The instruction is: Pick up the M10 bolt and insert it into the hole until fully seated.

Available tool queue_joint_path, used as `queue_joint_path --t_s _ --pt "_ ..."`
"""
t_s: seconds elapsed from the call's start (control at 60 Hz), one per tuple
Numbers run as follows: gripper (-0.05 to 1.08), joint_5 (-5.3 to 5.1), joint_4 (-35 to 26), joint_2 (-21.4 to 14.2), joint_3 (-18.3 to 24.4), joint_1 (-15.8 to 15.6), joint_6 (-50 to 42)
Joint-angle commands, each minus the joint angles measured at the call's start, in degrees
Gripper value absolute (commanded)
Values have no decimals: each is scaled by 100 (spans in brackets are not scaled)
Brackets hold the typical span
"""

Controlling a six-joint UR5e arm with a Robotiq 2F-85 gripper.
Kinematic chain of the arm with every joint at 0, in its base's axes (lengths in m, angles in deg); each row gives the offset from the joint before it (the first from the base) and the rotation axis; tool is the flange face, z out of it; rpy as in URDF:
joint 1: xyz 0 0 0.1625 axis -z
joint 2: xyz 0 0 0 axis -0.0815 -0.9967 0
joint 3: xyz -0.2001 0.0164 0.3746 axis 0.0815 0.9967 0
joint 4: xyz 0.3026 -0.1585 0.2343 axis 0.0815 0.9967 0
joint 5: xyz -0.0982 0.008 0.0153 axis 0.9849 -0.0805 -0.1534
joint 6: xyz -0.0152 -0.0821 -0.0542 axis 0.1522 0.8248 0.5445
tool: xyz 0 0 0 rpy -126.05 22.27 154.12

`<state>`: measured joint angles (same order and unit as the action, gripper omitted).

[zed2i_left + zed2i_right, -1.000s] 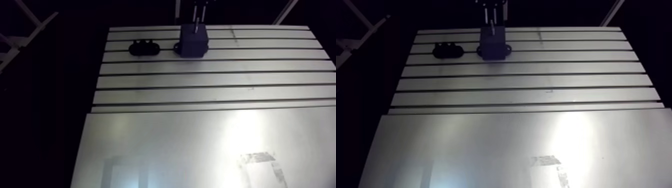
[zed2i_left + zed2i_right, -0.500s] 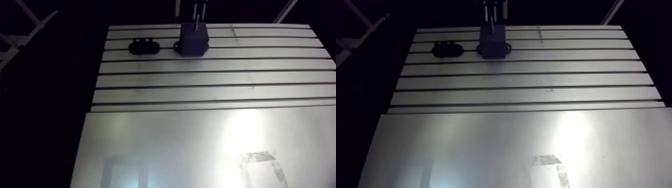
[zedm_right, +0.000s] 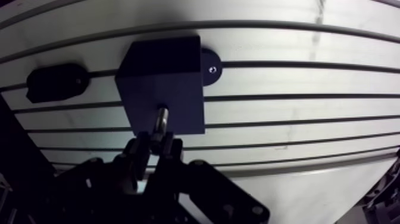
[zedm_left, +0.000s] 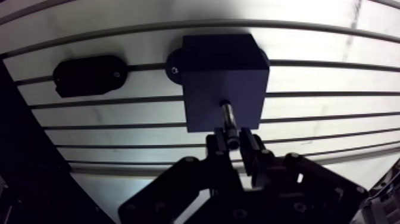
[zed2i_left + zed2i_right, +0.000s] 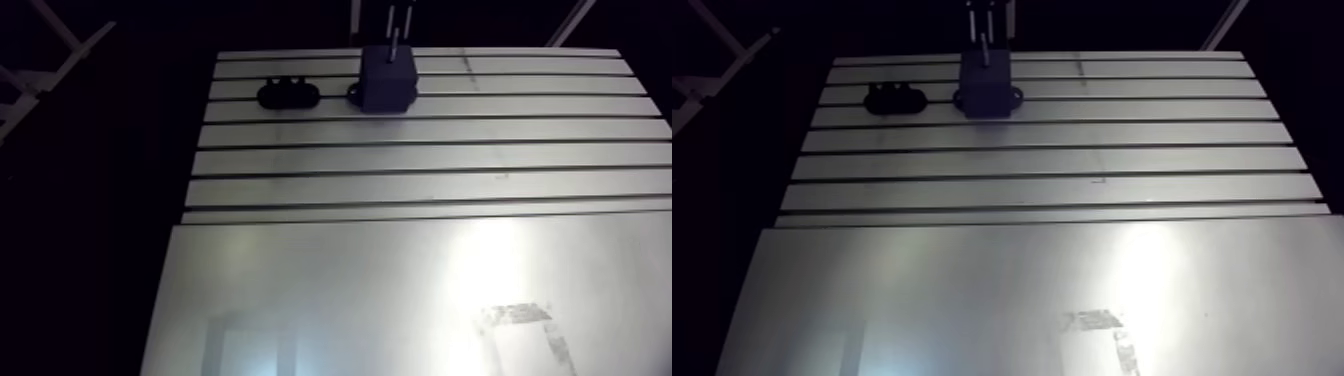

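Observation:
In the wrist view my gripper (image 4: 234, 143) is shut on the M10 bolt (image 4: 229, 121), a thin metal shaft pinched between the fingertips. The bolt points straight at the top face of a dark square block (image 4: 223, 74) bolted to the slotted table. Its far end meets that face near its middle. The hole itself is hidden by the bolt, and I cannot tell how deep the tip sits. In the arm view the block (image 5: 388, 85) stands at the table's far edge, with the gripper (image 5: 398, 22) coming down right above it.
A flat black oval holder (image 4: 88, 74) lies on the table beside the block, seen also in the arm view as the holder (image 5: 288, 94). The slotted aluminium table (image 5: 430, 160) stretches toward me, with a smooth plate (image 5: 400, 290) in front.
The arm view has shifted very slightly, so the camera moved a little. The gripper stays over the block with the bolt in it; nothing else differs.

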<state>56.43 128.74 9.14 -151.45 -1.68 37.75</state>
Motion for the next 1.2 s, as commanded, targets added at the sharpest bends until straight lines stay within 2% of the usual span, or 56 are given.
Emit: queue_joint_path --t_s 0.017,1.2 --pt "108 -1 7 0 -13 0 5" --pt "108 -1 174 8 -75 -9 -4"
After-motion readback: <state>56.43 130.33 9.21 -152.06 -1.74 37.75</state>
